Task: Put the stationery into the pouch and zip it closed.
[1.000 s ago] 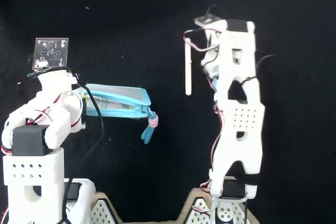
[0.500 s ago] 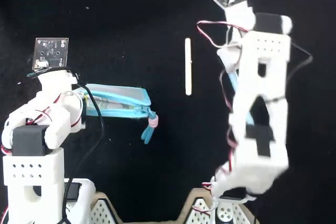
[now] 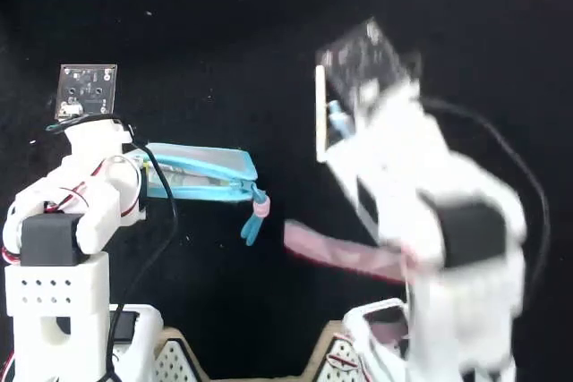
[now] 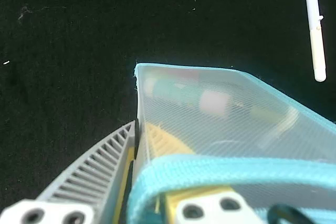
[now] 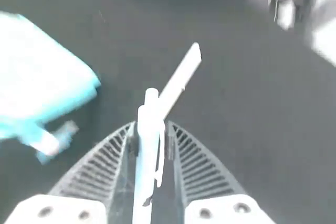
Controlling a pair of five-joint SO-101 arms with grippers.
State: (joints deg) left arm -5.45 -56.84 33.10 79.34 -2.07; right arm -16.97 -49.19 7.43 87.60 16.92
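Note:
My left gripper (image 3: 149, 176) is shut on the end of the turquoise mesh pouch (image 3: 201, 173), which is held above the black table. In the left wrist view the pouch (image 4: 226, 124) is pinched between the fingers (image 4: 100, 182), and several items show through the mesh. My right gripper (image 5: 149, 127) is shut on a light-blue pen (image 5: 147, 156) and hangs above the table right of the pouch (image 5: 42, 72). In the high view the blurred right gripper (image 3: 338, 127) is beside a white pen (image 3: 320, 114) lying loose on the table. That white pen (image 5: 181, 77) lies just beyond the fingertips.
The pouch's zip pull with pink and blue tags (image 3: 255, 216) trails off its right end toward the table's middle. The black tabletop (image 3: 224, 33) runs to the far edge. Both arm bases stand at the near edge.
The right arm has swung from an outstretched pose on the right back toward the centre and is blurred with motion. The left arm, the pouch and the white pen have not moved.

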